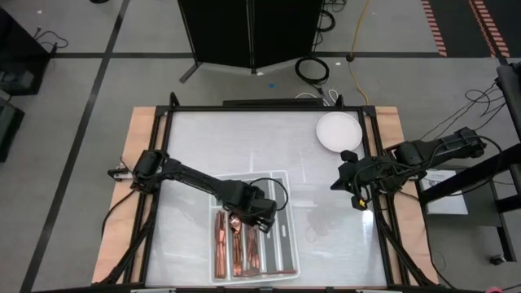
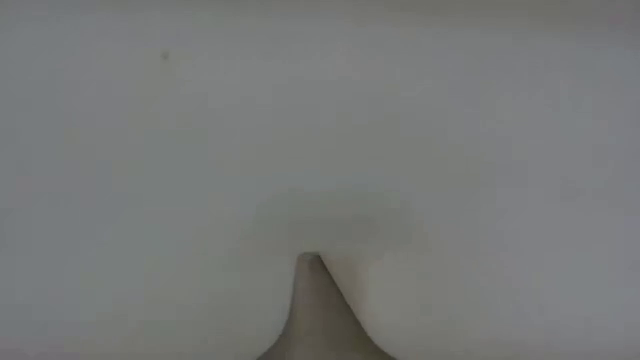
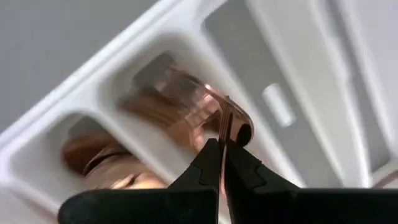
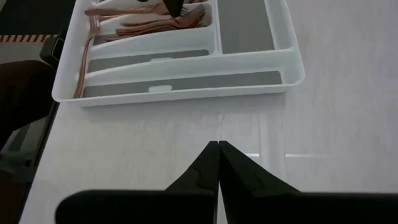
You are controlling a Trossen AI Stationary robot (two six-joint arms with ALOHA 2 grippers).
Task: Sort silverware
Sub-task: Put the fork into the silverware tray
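Silverware (image 1: 236,244) | lengthwise in tray (image 1: 286,244) slots | left pincer (image 3: 222,149) clamped, probably spoon (image 3: 217,112)

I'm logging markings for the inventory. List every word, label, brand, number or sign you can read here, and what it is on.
None can be read in any view.
Tray: plain white, with grey liners, no print showing.
Silverware: any stamp is too small to tell.
Plate: blank.
Yellow tag on the right arm: too small to read.

My worktop (image 1: 195,138) carries a white divided tray (image 1: 286,244) at its near edge; well beyond the tray, a round white plate (image 1: 338,130).
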